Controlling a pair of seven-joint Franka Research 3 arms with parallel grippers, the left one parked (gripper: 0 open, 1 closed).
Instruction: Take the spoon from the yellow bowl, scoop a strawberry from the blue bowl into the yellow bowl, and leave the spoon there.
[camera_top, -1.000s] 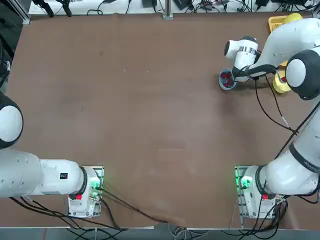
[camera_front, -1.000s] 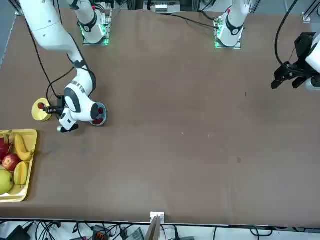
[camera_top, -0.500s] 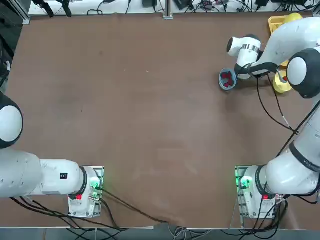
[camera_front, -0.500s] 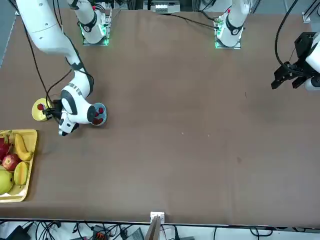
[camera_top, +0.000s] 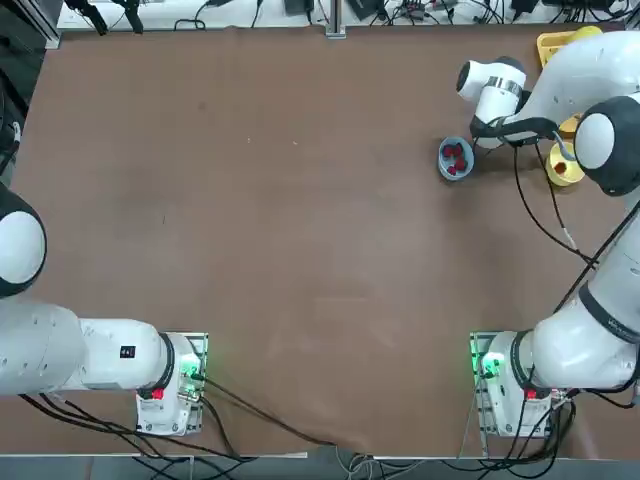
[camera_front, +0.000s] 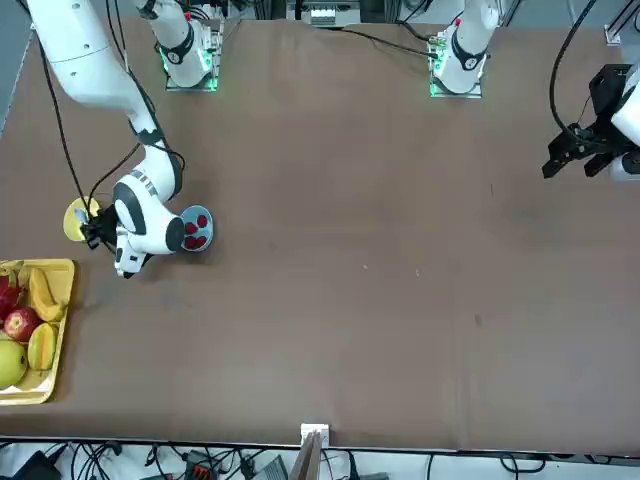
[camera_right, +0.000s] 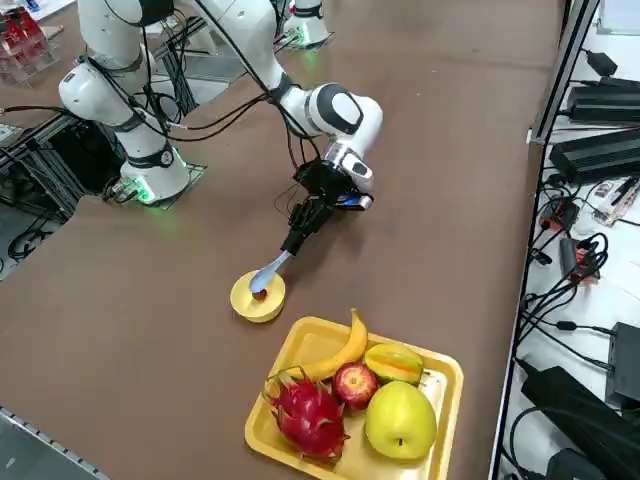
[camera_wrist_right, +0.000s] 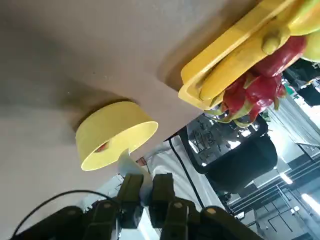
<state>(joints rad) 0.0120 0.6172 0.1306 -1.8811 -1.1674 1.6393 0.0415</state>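
Observation:
My right gripper is shut on the handle of the pale spoon, just above and beside the yellow bowl. The spoon slopes down so that its scoop end reaches in past the bowl's rim. A red strawberry shows inside the yellow bowl, also seen in the wrist view. In that view the gripper pinches the spoon with the yellow bowl right behind it. The blue bowl holds red strawberries and stands apart, toward the table's middle from the yellow bowl.
A rectangular yellow tray with a banana, apple, dragon fruit and other fruit lies close beyond the yellow bowl, near the table's far right corner. The arm's black cable hangs over the table. Power bricks and cables line the table's right side.
The right arm has moved slightly by the yellow bowl, carrying the spoon with it. The blue bowl still stands uncovered.

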